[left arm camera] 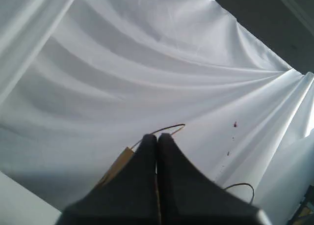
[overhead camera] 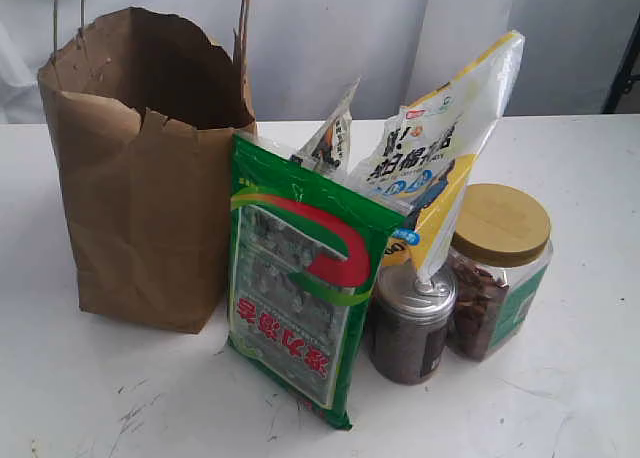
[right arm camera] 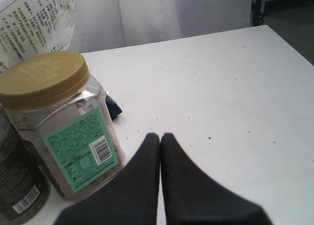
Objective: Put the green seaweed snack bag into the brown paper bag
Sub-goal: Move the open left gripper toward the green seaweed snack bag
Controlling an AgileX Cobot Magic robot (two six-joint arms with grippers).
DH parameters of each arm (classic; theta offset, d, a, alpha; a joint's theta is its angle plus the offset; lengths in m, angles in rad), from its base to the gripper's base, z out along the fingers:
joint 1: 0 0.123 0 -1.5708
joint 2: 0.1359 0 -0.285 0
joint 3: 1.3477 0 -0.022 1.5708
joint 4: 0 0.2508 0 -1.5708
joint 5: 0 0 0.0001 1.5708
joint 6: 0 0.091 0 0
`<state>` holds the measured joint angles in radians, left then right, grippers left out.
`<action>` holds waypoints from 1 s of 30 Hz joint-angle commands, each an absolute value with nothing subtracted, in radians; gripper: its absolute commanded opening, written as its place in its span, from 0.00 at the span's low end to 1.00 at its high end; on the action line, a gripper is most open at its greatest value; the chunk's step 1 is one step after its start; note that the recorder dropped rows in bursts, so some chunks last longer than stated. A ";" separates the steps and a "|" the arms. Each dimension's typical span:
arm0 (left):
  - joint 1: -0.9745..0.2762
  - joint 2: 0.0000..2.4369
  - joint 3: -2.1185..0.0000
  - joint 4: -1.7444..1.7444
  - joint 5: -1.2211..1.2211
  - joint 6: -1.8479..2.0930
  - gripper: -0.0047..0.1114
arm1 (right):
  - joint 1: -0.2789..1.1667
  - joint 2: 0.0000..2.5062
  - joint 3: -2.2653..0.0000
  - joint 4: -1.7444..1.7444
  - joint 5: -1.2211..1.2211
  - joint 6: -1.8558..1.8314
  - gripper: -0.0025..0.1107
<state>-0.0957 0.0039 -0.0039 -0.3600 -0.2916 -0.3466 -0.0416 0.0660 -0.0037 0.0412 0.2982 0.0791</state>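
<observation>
Closest to the exterior camera, the green seaweed snack bag (overhead camera: 300,278) stood on end on the table (overhead camera: 560,398), outside and just beside the brown paper bag (overhead camera: 140,208). It was glossy, with a red swoosh, a clear window of dark seaweed and red characters upside down near its lower edge. Behind it a yellow-and-white snack bag (overhead camera: 440,158) leaned over a silver-lidded jar (overhead camera: 410,323) and a gold-lidded jar (overhead camera: 500,268), while the left hand (left arm camera: 157,136) and right hand (right arm camera: 160,135) each had fingers pressed together on nothing.
</observation>
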 commanded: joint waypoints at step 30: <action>-0.367 1.035 -0.807 -0.942 0.708 0.798 0.30 | -0.040 0.060 0.000 0.042 0.294 0.081 0.02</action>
